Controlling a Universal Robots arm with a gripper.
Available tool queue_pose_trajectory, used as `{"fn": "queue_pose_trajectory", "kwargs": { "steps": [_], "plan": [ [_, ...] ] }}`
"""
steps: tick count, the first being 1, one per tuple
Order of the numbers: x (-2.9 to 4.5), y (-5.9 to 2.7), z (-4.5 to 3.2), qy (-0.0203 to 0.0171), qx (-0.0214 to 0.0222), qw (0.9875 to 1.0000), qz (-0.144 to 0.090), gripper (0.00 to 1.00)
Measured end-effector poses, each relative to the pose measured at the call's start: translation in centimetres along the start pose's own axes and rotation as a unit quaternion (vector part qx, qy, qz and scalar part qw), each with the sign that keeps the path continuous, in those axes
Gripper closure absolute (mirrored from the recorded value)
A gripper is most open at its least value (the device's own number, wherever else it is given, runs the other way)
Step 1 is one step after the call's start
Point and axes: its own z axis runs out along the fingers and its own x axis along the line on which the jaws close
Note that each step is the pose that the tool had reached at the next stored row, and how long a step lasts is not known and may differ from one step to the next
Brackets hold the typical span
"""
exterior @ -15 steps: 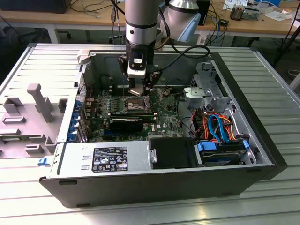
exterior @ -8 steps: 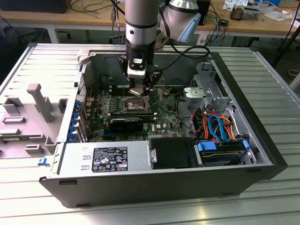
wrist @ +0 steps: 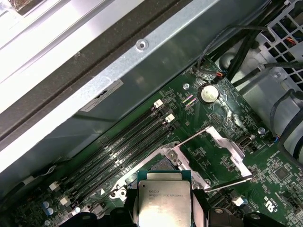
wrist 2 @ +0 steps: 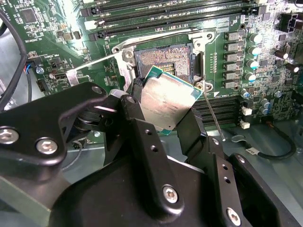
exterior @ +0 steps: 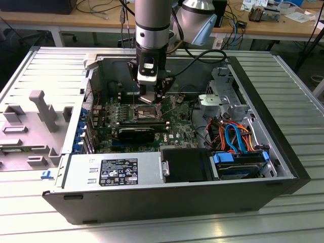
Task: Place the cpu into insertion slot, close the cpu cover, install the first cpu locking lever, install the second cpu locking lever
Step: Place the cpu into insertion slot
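My gripper [wrist 2: 165,112] is shut on the cpu [wrist 2: 166,100], a small square chip with a dull silver top, pinched by its edges between two black fingers [wrist 2: 135,105]. The chip hangs just above the near edge of the insertion slot [wrist 2: 163,57], whose pale pin field lies uncovered on the green board. In the first wrist view the cpu [wrist: 162,198] overlaps part of the insertion slot [wrist: 163,164]. The cpu cover [wrist: 226,147], a silvery frame with a square window, stands swung open beside the socket. In the exterior view the gripper [exterior: 151,97] hovers over the board inside the case.
A thin metal lever rod [wrist 2: 211,115] sticks up beside the socket. Long black memory slots [wrist: 120,142] run alongside it. A black graphics card [exterior: 136,132], power supply [exterior: 111,169], cable bundle [exterior: 235,132] and the case walls [exterior: 76,134] hem in the board.
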Motion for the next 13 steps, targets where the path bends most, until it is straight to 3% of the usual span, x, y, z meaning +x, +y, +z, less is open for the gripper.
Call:
{"fn": "queue_pose_trajectory", "kwargs": {
  "steps": [13],
  "plan": [
    [0.0,0.0,0.08,-0.0001,-0.0001,1.0,0.005,0.46]
  ]
}}
